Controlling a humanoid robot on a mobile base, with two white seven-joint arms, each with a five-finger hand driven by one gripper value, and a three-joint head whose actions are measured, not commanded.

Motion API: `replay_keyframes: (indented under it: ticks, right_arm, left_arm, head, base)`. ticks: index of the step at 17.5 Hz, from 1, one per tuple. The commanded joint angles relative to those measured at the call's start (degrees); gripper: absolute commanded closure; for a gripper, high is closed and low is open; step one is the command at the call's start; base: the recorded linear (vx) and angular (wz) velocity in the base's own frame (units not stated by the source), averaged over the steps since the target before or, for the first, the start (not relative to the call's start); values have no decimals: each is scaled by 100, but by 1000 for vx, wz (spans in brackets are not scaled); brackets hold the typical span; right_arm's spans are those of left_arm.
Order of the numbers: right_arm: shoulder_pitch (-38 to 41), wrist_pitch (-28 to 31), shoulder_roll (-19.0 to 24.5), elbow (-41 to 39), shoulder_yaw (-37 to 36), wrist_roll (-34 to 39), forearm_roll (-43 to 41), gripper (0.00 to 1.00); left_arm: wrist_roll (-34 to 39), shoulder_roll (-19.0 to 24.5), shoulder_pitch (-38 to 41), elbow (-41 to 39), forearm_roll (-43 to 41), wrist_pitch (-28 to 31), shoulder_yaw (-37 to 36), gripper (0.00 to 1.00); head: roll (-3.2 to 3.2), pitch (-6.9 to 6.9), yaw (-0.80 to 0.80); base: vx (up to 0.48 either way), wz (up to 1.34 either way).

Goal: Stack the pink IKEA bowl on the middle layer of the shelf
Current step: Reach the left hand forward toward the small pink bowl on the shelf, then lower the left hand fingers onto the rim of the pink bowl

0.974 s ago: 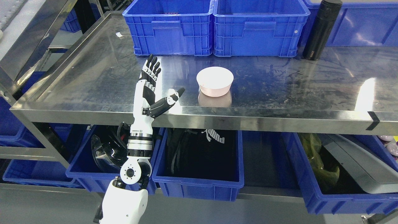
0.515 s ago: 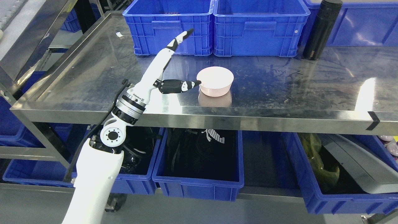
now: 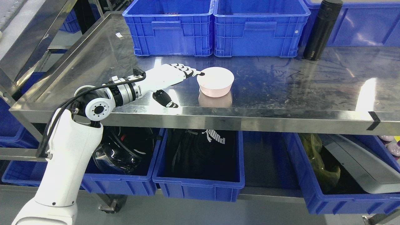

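Head view: the left hand reaches in from the left of the bowl, fingers extended and spread, holding nothing, tips at the bowl's left rim, thumb hanging below. The pink bowl sits upright on the shelf, just right of the fingertips, in front of the blue bins. The right hand is unseen.

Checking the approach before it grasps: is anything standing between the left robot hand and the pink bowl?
Nothing visible does. The left robot hand reaches across bare steel shelf, its fingertips at the pink bowl's left rim. The blue crates and black bottle stand behind, out of the path.
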Motion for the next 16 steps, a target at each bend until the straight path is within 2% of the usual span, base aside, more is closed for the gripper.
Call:
replay_keyframes:
  ticks: [1,3,5,8,12,16]
  right_arm:
    - [0,3,-100,-100,26,5,-5,0]
    - [0,3,-100,-100,18,5,-5,0]
    - [0,3,-100,-100,26,5,-5,0]
    - [0,3,-100,-100,26,5,-5,0]
    - [0,3,-100,-100,26,5,-5,0]
    - [0,3,-100,-100,26,5,3,0]
  left_arm:
    - [-528,-426,-721,433,-1257,62,-541,0]
    - [-528,-488,-976,758,-1267,54,-771,0]
    - [-554,-1047,-1240,1310,-1284,45,-755,0]
    - [-563,-1507,-1408,1989,-1249,-43,-745,0]
    - [-537,-1771,-1637,2630,-1240,-113,-754,0]
    - [-502,-1859,-1795,3106,-1276,-360,-763,5]
  head:
    - [0,0,0]
    - [0,0,0]
    - [0,0,0]
    - [0,0,0]
    - [0,1,0]
    - [0,1,0]
  base:
    - [0,0]
    - [1,6]
    - [1,6]
    - [0,0]
    - [0,0]
    - [0,0]
